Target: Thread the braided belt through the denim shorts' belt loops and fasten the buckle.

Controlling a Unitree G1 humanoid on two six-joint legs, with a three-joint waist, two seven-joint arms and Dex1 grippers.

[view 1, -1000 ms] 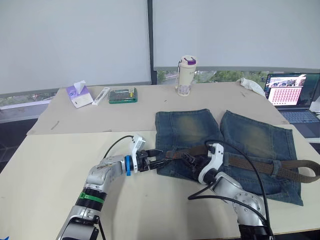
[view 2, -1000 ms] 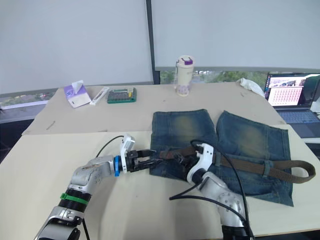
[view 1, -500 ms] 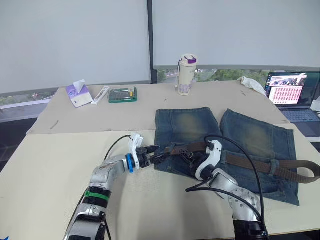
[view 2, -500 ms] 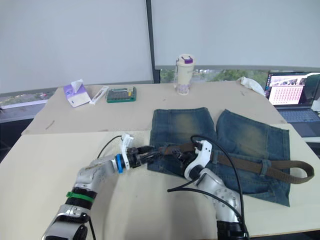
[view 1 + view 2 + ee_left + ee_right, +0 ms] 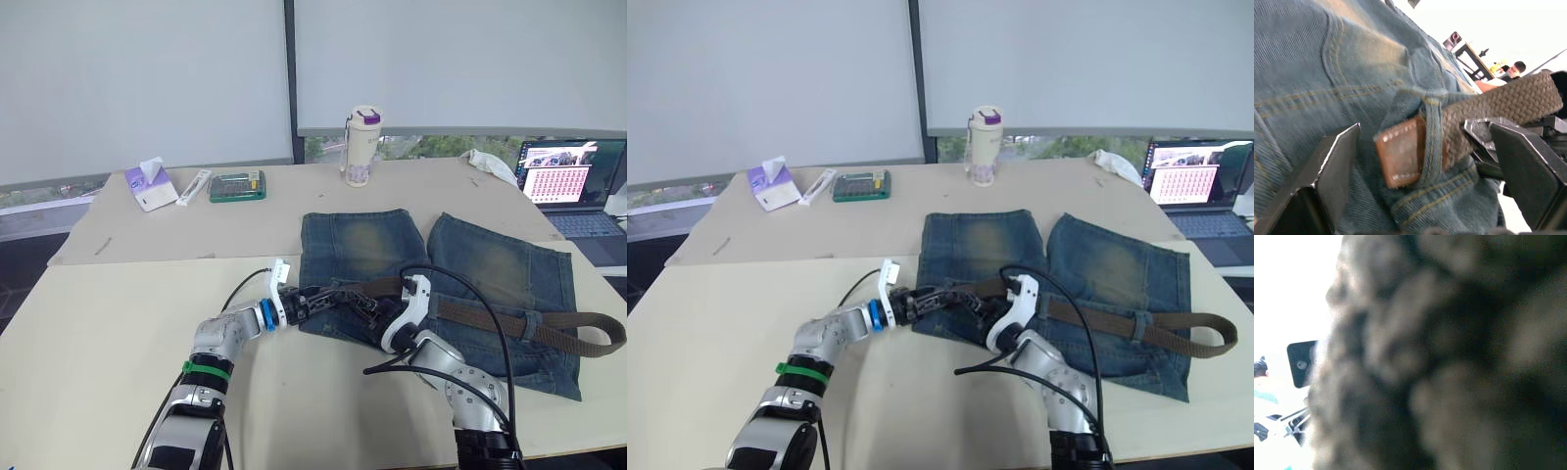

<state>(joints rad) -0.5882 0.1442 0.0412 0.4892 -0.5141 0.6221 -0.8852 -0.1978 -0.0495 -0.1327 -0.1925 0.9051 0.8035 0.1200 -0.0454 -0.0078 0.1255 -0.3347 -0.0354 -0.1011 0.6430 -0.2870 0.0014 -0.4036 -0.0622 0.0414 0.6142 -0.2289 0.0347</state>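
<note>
Your denim shorts (image 5: 460, 279) are lying flat on the table (image 5: 88, 323), with the braided belt (image 5: 509, 321) running along the waistband. Your left gripper (image 5: 1415, 161) is sitting with its fingers (image 5: 1337, 166) spread either side of the belt's brown leather tip (image 5: 1400, 156), which is poking through a belt loop (image 5: 1432, 132). Your right gripper (image 5: 372, 311) is holding the belt.
</note>
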